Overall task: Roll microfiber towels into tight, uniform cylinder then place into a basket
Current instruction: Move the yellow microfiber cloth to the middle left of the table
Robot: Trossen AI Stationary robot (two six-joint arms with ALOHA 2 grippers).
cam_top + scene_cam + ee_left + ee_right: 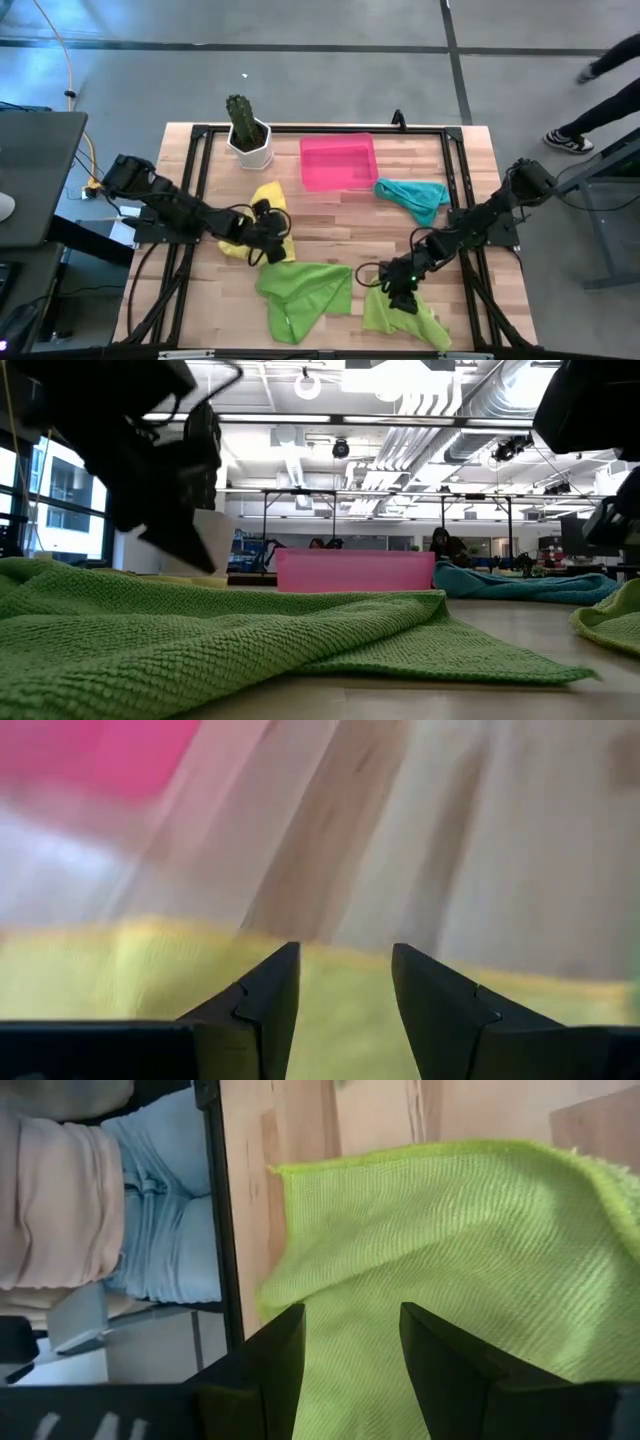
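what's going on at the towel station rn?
Both arms are over towels, and nothing is rolled or in the pink basket yet. The left gripper is open over the yellow towel; the right gripper is open over a lime green towel near the table's front edge. A second green towel lies flat between them, and the teal towel sits crumpled beside the basket.

Towels nubby matt cloth; basket smooth plastic; table planked wood.
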